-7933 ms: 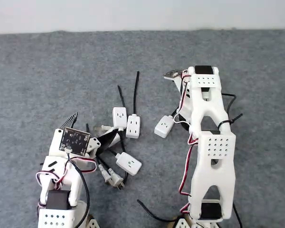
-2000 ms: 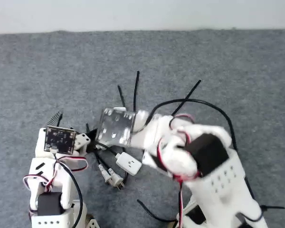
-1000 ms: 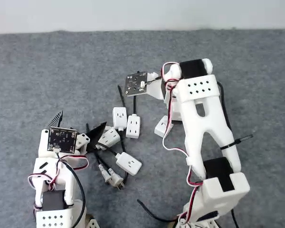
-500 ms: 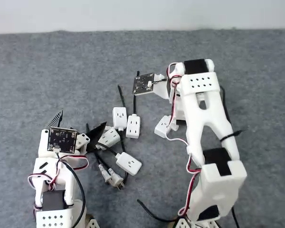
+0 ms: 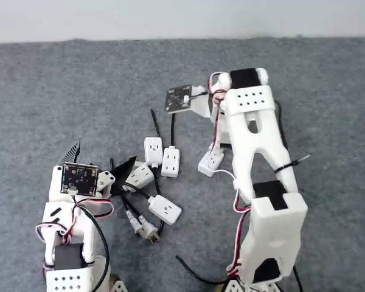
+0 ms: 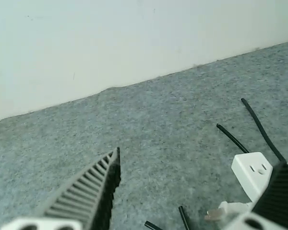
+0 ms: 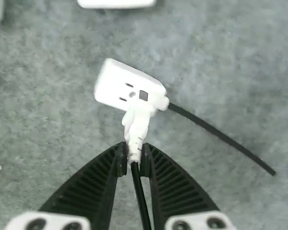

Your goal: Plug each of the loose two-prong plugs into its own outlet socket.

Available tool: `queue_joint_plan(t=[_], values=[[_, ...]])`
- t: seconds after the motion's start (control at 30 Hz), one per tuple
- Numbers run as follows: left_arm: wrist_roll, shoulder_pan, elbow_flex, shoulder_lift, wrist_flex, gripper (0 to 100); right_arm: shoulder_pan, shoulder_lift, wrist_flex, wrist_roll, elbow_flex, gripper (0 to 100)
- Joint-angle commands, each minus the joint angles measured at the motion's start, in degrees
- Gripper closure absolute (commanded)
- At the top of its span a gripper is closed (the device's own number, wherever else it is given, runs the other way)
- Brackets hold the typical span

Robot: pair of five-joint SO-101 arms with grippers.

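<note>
One grey carpet [image 5: 79, 91] meets a pale wall [image 5: 170, 18]; right jaws pinch a plug [image 7: 137, 122], left jaws gape, seemingly empty.

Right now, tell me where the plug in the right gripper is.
In the right wrist view, the plug butts against a white socket, pinched by the right gripper.

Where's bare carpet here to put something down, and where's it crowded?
Free: the carpet between the wall and the left arm, and the strip outside the right arm. Crowded: the middle, with outlets, cords and a loose plug.
</note>
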Motion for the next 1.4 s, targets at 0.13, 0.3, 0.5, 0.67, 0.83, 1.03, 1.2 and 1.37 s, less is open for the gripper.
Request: queue_joint_plan(t=[0.13,0.3,0.5,0.67,0.83,1.03,1.2,1.37], values=[[-1.3,0.2,-0.5,-0.3,-1.6,56,-2.2,1.3,4.7,0.5,-5.6,99.0],[-1.9,0.6,-0.4,-0.3,-1.6,56,-2.1,1.5,4.8,0.5,-5.5,99.0],[-2.3,1.8,0.5,-0.6,-1.6,56,-1.9,1.4,5.0,0.5,-5.4,99.0],[-2.3,1.8,0.5,-0.6,-1.7,56,-0.3,1.8,5.0,0.5,-5.4,99.0],[-2.3,1.8,0.7,-0.6,-2.3,56,0.3,1.9,5.0,0.5,-3.5,99.0],[-2.3,1.7,0.7,-0.3,-2.8,56,-0.3,1.8,5.0,0.5,-1.0,99.0],[-2.3,1.7,0.7,-0.3,-2.8,56,-0.7,1.8,4.9,-1.8,-0.9,99.0],[-2.3,1.5,0.7,-0.3,-2.8,56,-2.4,1.9,4.9,-1.9,1.8,99.0]])
